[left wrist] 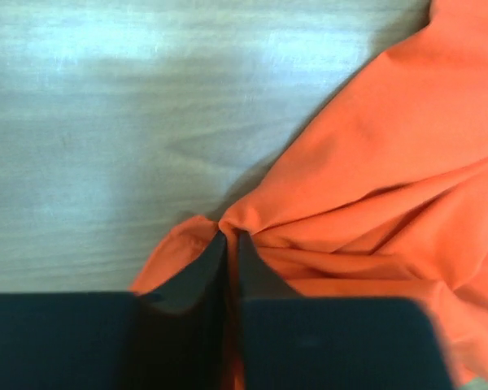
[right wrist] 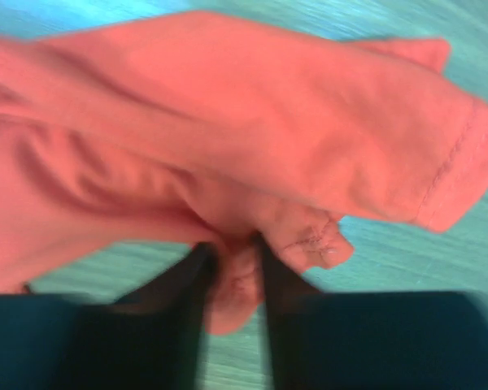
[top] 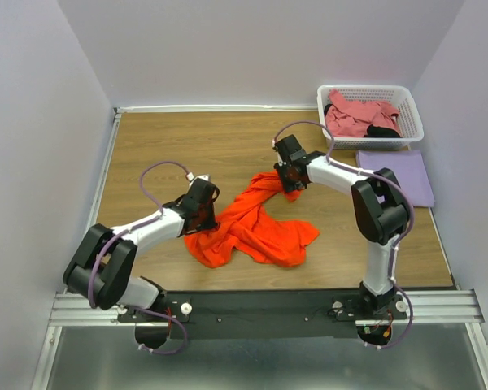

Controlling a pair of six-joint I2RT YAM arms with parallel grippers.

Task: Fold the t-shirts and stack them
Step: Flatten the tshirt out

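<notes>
Risk 1: left gripper (left wrist: 232, 237) had only a thin pinch of the orange t-shirt (top: 256, 231), right at the fingertips. My read: any sideways pull and the cloth slips out, dropping that side. Cause: the bite was too shallow, with the fabric gathered to a point at the tips instead of seated deep between the pads.

Risk 2: right gripper (right wrist: 232, 252) held a bunched wad, probably several layers. Lifted like that, the shirt could come up twisted and the fold would go crooked. Couldn't tell which part of the shirt it had; a stitched hem showed just beside the wad in the right wrist view.

Risk 3: shirt was crumpled, with a roped section running up to the right gripper. Spreading the arms too far would likely yank it out of the weaker left grip.

Positions: orange shirt lay on the wooden table (top: 187, 138) between the two arms. Left fingers were nearly together, clamped on its left side, with the cloth fanning off to the right of them. Right fingers were slightly apart with cloth pinched between them, and most of the shirt lay beyond the tips.

Lavender t-shirt (top: 394, 177) lay flat at far right, just beside the white lattice basket (top: 413, 122) holding the pink t-shirt (top: 354, 120) and black cloth (top: 382, 131). All were well apart from both grippers.
</notes>
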